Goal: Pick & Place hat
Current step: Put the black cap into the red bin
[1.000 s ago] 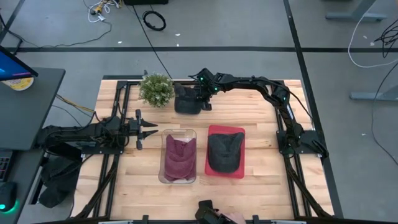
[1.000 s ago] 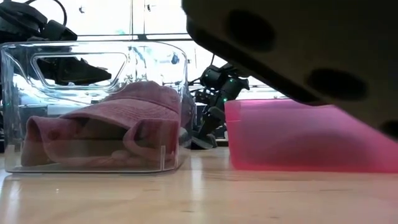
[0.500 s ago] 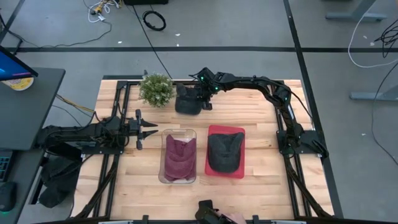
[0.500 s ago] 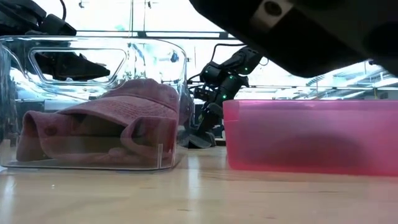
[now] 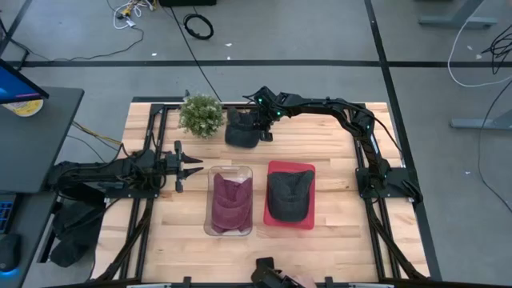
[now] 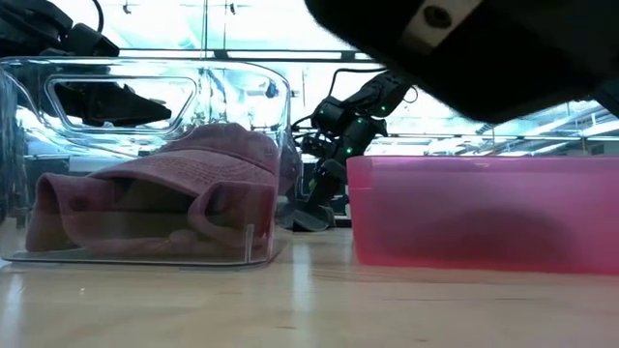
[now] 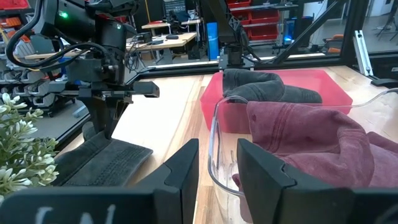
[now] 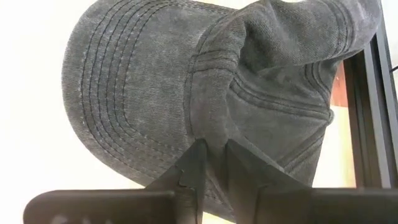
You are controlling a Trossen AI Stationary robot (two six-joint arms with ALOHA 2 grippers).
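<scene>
A dark grey hat lies on the table at the far edge, beside a potted plant. My right gripper stands over it, shut on it; it also shows in the left wrist view. A maroon hat lies in a clear box. Another dark grey hat lies in a red tray. My left gripper waits open and empty, to the left of the clear box. My right gripper pinches a raised fold of the hat between its two fingers, where the brim meets the crown. The fingers come from above, pointing down. The hat's brim lies flat on the table.
The plant stands close to the hat on its left side. The black frame rail runs along the far edge behind the hat. Bare wood lies between the hat and the two containers. A dark blurred shape hangs close before the low camera.
The dark blurred shape close before the low camera has drawn back toward the upper right of that view. Nothing else has visibly changed.
</scene>
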